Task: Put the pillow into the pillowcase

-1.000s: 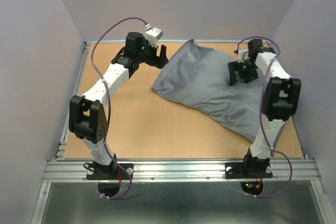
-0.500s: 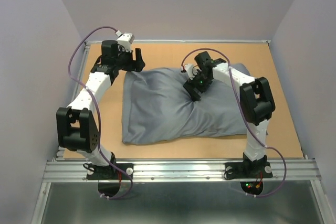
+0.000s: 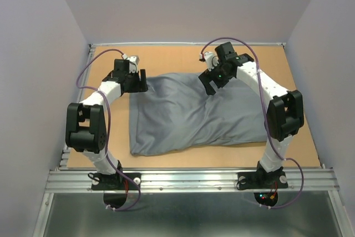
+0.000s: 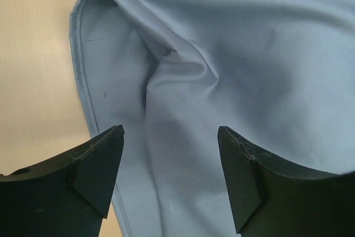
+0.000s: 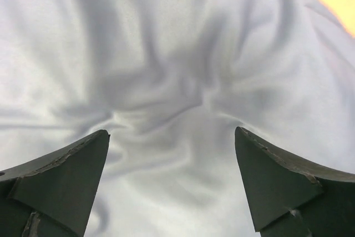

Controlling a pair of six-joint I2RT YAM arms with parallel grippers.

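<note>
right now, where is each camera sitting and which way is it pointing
Top external: fixed above and behind the arm bases, facing down over the table; shows both arms and the pillowcase.
Left wrist: on the left arm, facing down past the open left jaws at the pillowcase's hemmed corner.
Right wrist: on the right arm, facing down between the open right jaws at wrinkled pillowcase cloth.
Shared: both wrist views show pillowcase and a bit of table.

Two white arms with black joints, purple cables, black hands with wedge-shaped fingers.
</note>
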